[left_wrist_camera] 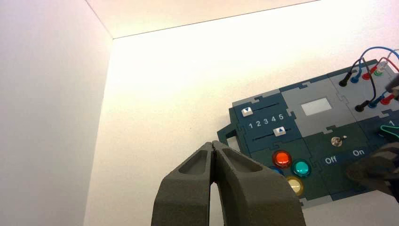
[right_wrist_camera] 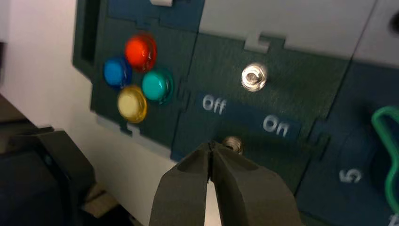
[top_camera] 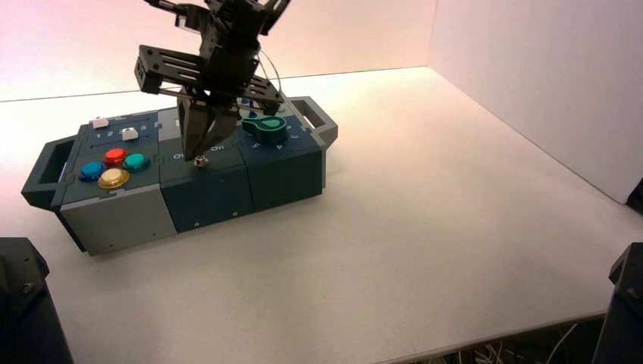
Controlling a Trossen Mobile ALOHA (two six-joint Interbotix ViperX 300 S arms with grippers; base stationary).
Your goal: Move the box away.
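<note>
The box lies on the white table, long, dark teal and grey, with a handle at its left end and another at its right. On top are four coloured round buttons and a green dial. My right gripper points down over the box's middle section, shut and holding nothing. In the right wrist view its tips are beside a small metal toggle, below the Off/On lettering. My left gripper is shut and empty, off the box's button end.
White walls stand behind and to the right. The table's front edge runs close below. Coloured wires are plugged into the box's far corner. Two sliders sit by numbers 1 to 5. Dark arm bases fill the lower corners.
</note>
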